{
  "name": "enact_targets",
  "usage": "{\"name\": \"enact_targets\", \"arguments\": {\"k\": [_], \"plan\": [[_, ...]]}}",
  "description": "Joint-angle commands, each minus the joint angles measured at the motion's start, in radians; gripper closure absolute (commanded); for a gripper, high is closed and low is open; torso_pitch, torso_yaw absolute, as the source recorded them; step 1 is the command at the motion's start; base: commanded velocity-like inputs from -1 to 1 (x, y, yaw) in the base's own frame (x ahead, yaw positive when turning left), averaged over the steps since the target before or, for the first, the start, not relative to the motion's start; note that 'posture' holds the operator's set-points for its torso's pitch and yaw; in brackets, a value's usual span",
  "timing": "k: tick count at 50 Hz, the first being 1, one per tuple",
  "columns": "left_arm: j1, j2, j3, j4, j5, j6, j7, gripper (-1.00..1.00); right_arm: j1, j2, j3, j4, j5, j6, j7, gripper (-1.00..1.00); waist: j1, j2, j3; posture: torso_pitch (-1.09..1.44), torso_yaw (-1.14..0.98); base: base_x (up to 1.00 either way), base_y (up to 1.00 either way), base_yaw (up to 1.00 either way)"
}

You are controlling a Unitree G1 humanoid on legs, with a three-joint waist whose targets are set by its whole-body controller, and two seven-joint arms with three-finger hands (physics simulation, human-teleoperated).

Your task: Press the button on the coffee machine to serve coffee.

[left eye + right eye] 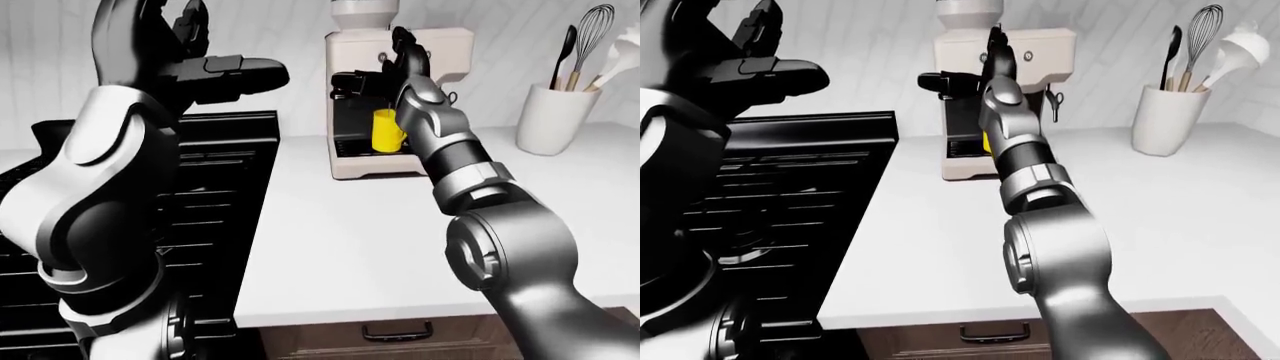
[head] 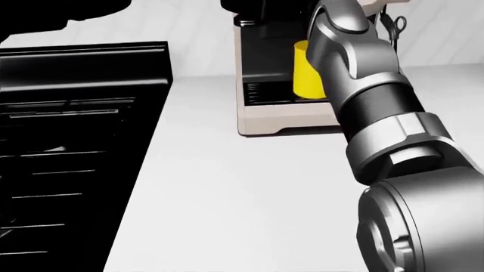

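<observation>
Reaching across the worktop (image 1: 350, 225), I had my right hand (image 1: 403, 51), fingers spread and grasping nothing, up against the coffee machine (image 1: 440, 43) at the far side, yellow cup (image 1: 384, 129) waiting under the spout; whether the button was pressed I couldn't tell; left hand (image 1: 180, 22) released, raised

- Your right arm is stretched out, and your right hand (image 1: 404, 51) is raised with its fingers spread.
- Your left hand (image 1: 165, 34) is held high, fingers spread, gripping nothing.
</observation>
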Motion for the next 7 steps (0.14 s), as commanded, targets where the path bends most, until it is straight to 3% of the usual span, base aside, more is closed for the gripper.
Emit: {"name": "enact_targets", "arguments": {"k": [1,7], "plan": [[-0.032,0.009,0.01,-0.011,0.002,-0.025,0.0,-1.0,-0.035,-0.008,-0.002,-0.027,-0.001,-0.017,-0.001,-1.0,0.0,0.002,-0.011,-0.38,0.0,0.0,0.0,0.0],[-0.032,0.011,0.008,-0.008,0.003,-0.03,0.001,-1.0,-0.047,-0.014,-0.005,-0.016,-0.002,-0.017,-0.005,-1.0,0.001,0.003,-0.01,-0.38,0.0,0.0,0.0,0.0]]}}
